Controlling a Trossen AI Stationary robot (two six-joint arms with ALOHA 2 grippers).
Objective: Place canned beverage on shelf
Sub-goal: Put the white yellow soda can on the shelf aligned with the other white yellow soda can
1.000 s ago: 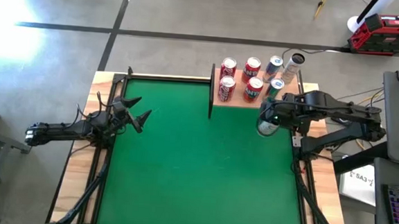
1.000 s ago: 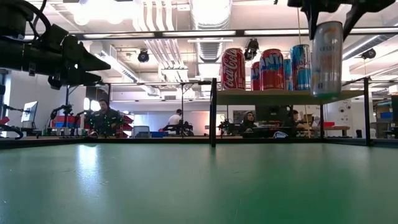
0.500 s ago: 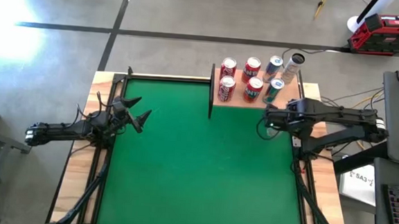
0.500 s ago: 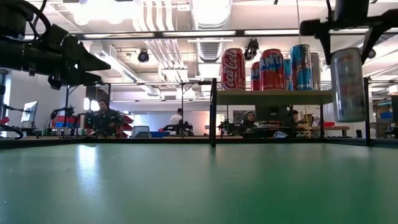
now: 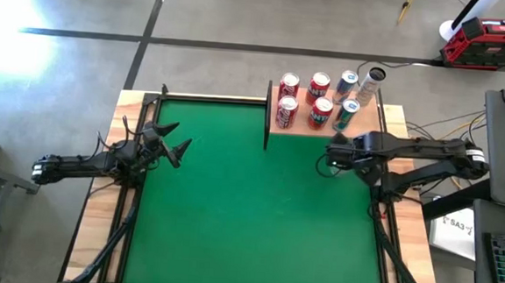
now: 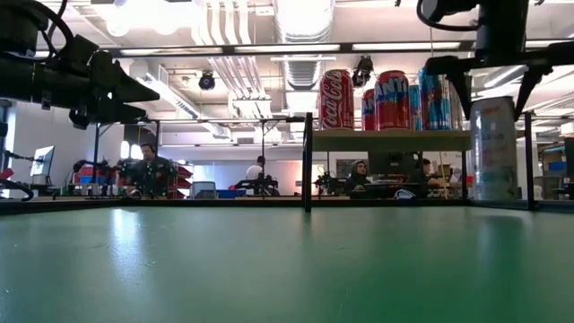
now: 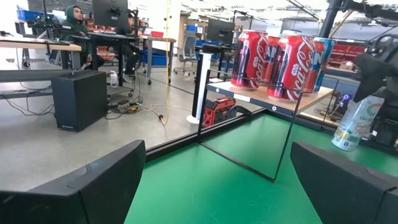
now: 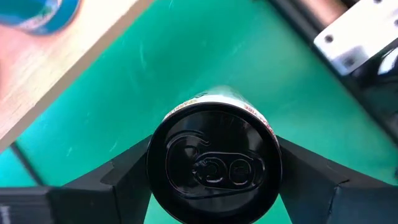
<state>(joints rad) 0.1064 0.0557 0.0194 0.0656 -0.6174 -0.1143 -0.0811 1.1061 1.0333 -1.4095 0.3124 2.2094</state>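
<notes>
Held can (image 8: 214, 163) label hidden overhead

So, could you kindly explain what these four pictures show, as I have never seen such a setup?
They show two robot arms at a green table. One picture looks straight down, one looks level across the tabletop, and one comes from a camera on each arm's wrist. At the table's far right side stands a raised wooden shelf carrying seven cans. The right gripper, just in front of the shelf, is shut on a pale can, which it holds upright from above, low over the table; its wrist camera looks down on the can's top. The left gripper waits open at the table's left edge.
</notes>
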